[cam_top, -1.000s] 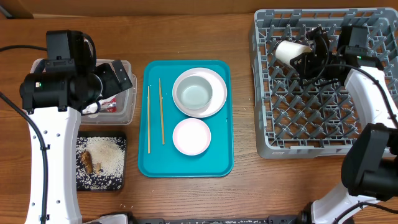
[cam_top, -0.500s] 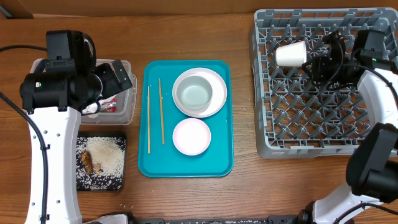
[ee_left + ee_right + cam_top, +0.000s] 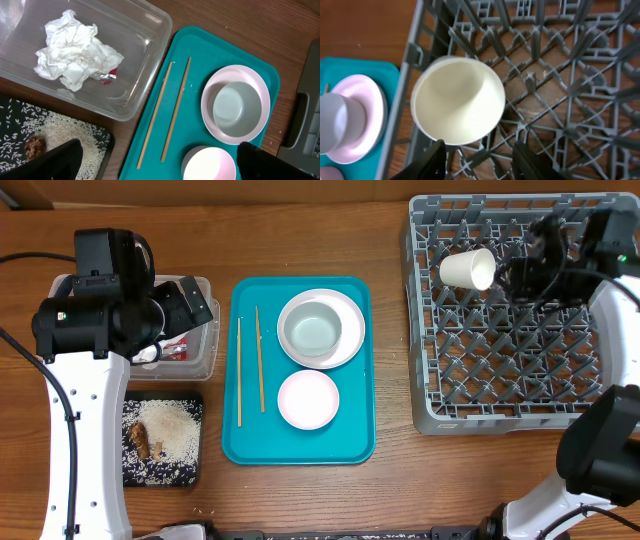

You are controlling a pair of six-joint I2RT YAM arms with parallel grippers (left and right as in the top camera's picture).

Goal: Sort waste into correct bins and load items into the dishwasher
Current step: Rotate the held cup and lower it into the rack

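The small white cup (image 3: 468,268) lies on its side in the grey dishwasher rack (image 3: 500,370), near the back left corner. My right gripper (image 3: 527,270) is open just to its right. From the right wrist, the cup's mouth (image 3: 457,100) faces my open right gripper (image 3: 479,152), which holds nothing. My left gripper (image 3: 190,305) hangs open and empty over the clear tub (image 3: 145,60). The tub holds the white napkin (image 3: 75,50) and the red wrapper (image 3: 109,75). A plate (image 3: 352,308) carrying a bowl (image 3: 312,332), a second bowl (image 3: 308,398) and chopsticks (image 3: 259,360) lie on the teal tray (image 3: 350,445).
The black tray (image 3: 192,470) with rice and a brown scrap (image 3: 140,440) sits in front of the clear tub at the left. Upright pegs fill the rack around the cup. Bare wooden tabletop separates the teal tray from the rack.
My right gripper opened off the cup and drew back to the right. The cup stayed on its side in the rack, tipping slightly. The left arm has not moved.
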